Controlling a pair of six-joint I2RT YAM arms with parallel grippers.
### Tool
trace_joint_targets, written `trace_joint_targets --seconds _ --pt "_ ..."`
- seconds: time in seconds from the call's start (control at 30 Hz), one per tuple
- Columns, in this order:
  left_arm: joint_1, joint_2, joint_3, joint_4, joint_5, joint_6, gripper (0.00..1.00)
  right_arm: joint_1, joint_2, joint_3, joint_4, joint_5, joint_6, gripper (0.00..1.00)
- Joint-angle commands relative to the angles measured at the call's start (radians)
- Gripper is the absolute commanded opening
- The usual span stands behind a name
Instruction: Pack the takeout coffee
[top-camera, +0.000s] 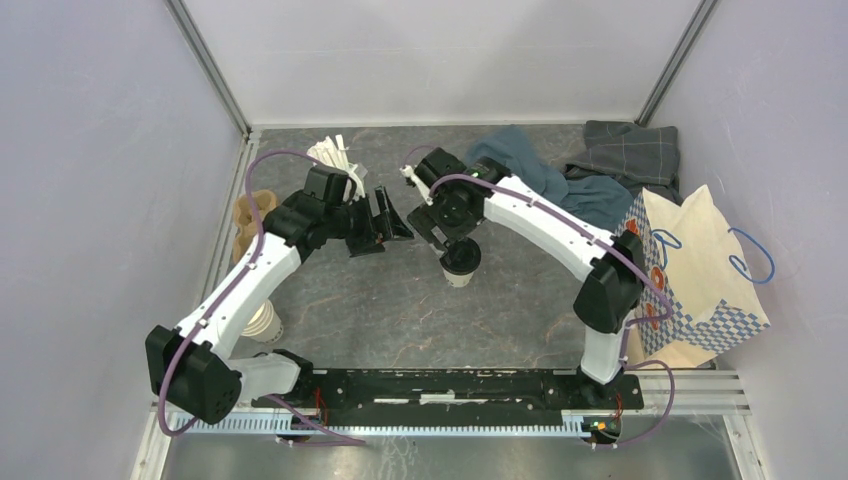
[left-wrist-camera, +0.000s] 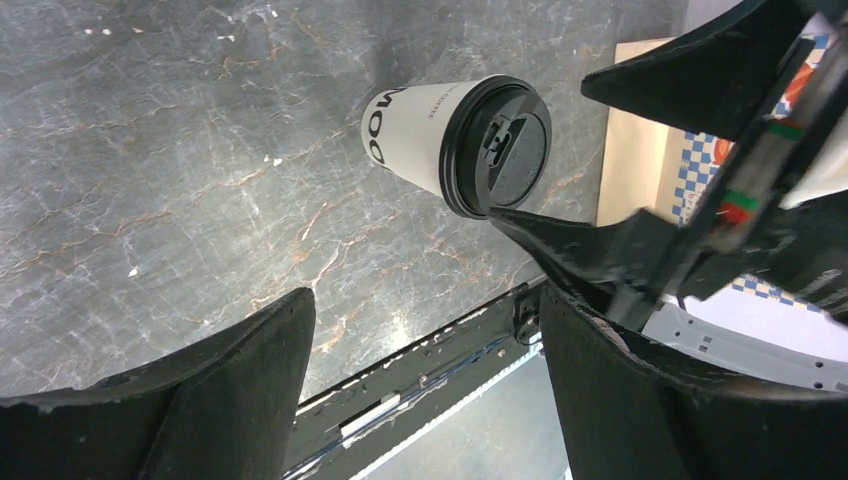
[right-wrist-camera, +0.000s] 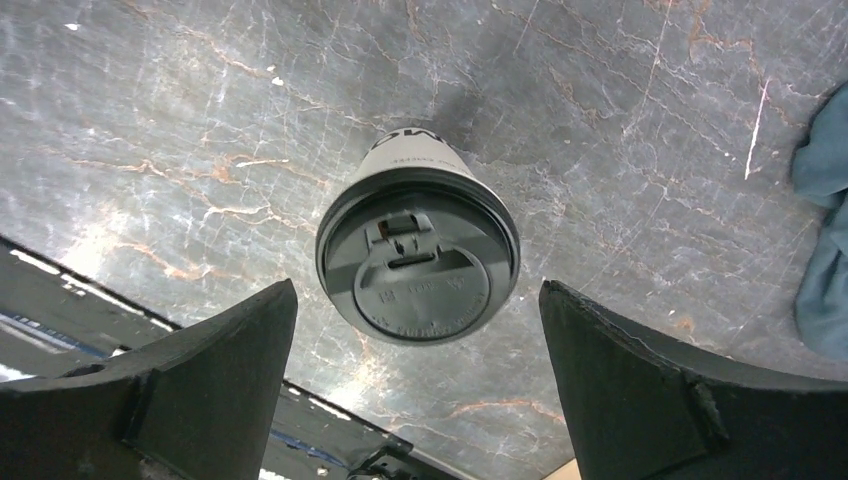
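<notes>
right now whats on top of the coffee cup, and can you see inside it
A round black lid covers the white paper cup, and the right gripper hangs open above it, not touching. The lid hides whatever is inside.

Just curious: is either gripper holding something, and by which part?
Nothing. The left gripper is open; the right gripper hangs open above the takeout coffee, not touching.

Lab booth: white panels (top-camera: 430, 50) and aluminium posts (top-camera: 212, 70).
</notes>
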Motion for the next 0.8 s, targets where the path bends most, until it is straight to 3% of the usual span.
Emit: trace_joint_targets --seconds 0.0,0.1,0.37,0.57,0.77 --pt "-0.004 -0.017 -0.040 0.108 0.107 -0.035 0.88 -0.100 -0.149 -0.046 0.027 -0.122 -0.015 0.98" --pt "-0.030 0.023 -0.077 0.258 0.184 -0.103 0.88 -0.244 -0.271 -0.246 0.176 -0.356 -0.030 0.94" --pt "-0.115 0.251 -0.014 0.410 0.229 -0.141 0.86 -0.510 -0.400 -0.698 0.649 -0.929 0.072 0.79" --pt "-0.116 0.371 0.039 0.402 0.230 -0.126 0.78 -0.568 -0.378 -0.811 0.811 -1.066 0.148 0.72" --pt "-0.115 0.415 0.056 0.384 0.215 -0.099 0.68 -0.569 -0.341 -0.848 0.894 -1.091 0.193 0.64"
